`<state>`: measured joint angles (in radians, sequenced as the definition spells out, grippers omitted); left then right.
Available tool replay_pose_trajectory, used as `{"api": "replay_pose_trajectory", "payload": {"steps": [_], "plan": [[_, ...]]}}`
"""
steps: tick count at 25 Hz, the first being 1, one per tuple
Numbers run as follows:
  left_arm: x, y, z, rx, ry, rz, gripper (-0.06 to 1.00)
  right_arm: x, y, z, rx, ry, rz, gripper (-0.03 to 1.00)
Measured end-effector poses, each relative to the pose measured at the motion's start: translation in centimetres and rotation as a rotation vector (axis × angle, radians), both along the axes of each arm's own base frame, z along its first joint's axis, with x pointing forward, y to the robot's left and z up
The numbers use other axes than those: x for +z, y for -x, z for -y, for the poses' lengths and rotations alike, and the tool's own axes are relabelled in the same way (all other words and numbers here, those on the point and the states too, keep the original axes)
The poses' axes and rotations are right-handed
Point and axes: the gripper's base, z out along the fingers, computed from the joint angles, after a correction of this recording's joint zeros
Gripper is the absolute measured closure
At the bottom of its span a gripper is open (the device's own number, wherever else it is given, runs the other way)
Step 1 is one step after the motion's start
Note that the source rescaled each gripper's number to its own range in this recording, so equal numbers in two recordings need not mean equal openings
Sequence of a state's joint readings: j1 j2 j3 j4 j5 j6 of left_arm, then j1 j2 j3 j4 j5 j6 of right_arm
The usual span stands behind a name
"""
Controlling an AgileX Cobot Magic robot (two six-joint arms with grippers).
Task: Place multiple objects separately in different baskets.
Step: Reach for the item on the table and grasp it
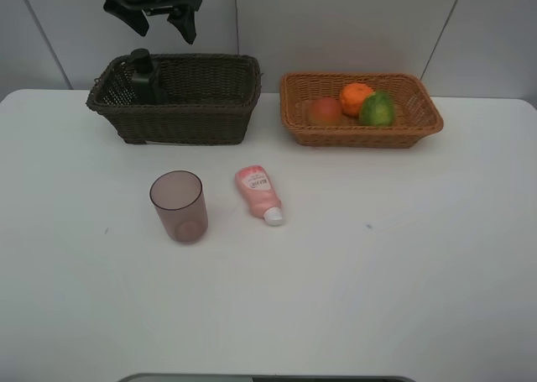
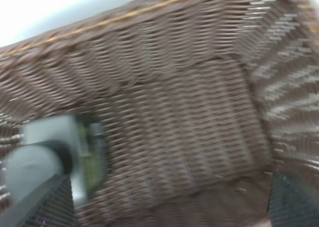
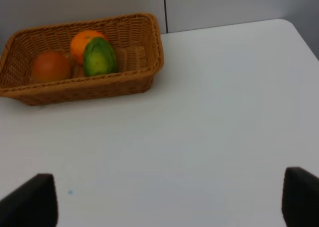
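Note:
The dark brown basket (image 1: 193, 113) holds the dark green pump bottle (image 1: 143, 78) upright at its left end. My left gripper (image 1: 151, 17) hovers open above that basket, empty; its wrist view looks down onto the basket floor (image 2: 189, 122), with the bottle (image 2: 55, 157) beside one finger. The light tan basket (image 1: 361, 134) holds the orange (image 1: 356, 96), the peach-like fruit (image 1: 325, 111) and the green fruit (image 1: 378, 109). The mauve cup (image 1: 179, 206) stands on the table, and the pink tube (image 1: 258, 192) lies beside it. My right gripper (image 3: 169, 202) is open and empty over bare table, away from the tan basket (image 3: 89, 87).
The white table (image 1: 377, 273) stretches in front of both baskets, with grey wall panels behind them. The right arm is out of the exterior view. The tan basket stands close to the dark one, with a narrow gap between them.

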<state>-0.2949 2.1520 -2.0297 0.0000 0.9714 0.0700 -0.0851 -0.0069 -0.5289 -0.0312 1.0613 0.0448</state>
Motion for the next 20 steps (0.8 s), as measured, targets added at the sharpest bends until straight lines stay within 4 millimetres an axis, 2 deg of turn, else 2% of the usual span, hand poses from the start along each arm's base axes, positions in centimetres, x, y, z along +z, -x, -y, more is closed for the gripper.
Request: {"api": "replay_pose_trajectory", "payload": {"steps": [6, 12, 16, 20], "plan": [[0.1, 2.5, 5.7, -0.104, 0.008, -0.037, -0.06, 0.0, 0.0, 0.0, 0.000, 0.000, 0.000, -0.03], [-0.7, 5.4, 10.2, -0.067, 0.033, -0.115, -0.06, 0.0, 0.0, 0.0, 0.000, 0.000, 0.000, -0.03], [-2.9, 7.6, 12.0, -0.037, -0.010, -0.203, -0.06, 0.0, 0.0, 0.0, 0.000, 0.000, 0.000, -0.03], [-5.4, 9.0, 12.5, 0.074, -0.021, -0.281, -0.06, 0.0, 0.0, 0.0, 0.000, 0.000, 0.000, -0.03]]}}
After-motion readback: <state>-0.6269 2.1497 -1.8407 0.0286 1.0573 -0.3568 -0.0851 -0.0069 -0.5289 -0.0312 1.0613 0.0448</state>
